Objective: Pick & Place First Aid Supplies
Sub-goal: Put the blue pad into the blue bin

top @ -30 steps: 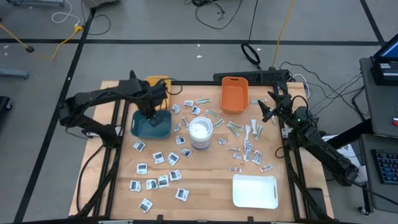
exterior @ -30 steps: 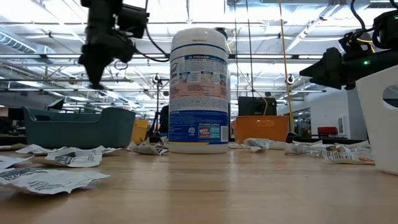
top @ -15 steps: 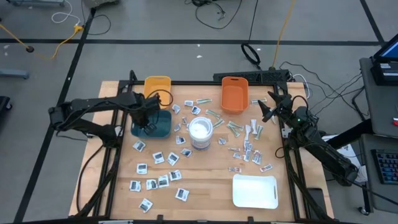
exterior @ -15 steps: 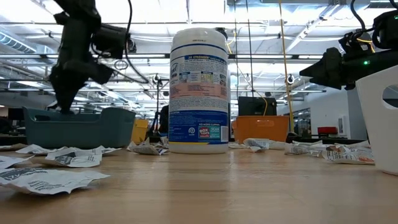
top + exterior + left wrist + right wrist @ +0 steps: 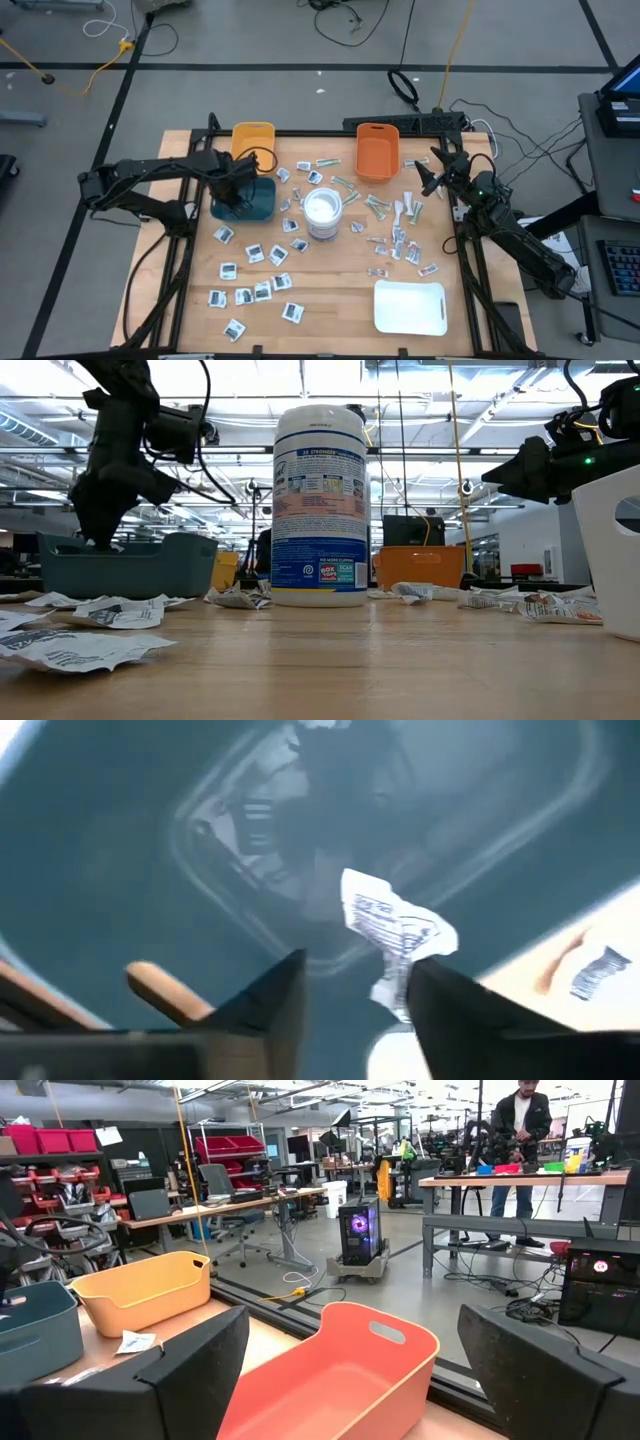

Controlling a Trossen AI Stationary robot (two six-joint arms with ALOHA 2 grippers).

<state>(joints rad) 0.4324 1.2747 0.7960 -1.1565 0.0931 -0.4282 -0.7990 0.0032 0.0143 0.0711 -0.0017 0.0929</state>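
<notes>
Left hand over the teal bin, packet right at its fingertips

From my seat the left hand (image 5: 240, 192) hangs over the teal bin (image 5: 262, 205), fingers (image 5: 265, 1005) parted a bit, and a crumpled white packet (image 5: 395, 932) sits just ahead of them against the bin's floor; can't tell if one finger is touching it or if it's loose. The rest of the first aid supplies (image 5: 262, 290) are scattered all over the surface (image 5: 330, 300), well off to the side of that hand, around the white wipes canister (image 5: 322, 211). My right hand (image 5: 428, 178) is parked with its fingers spread wide and nothing between them, the orange bin (image 5: 335, 1375) right in front of it and the yellow bin (image 5: 135, 1290) farther beyond.
</notes>
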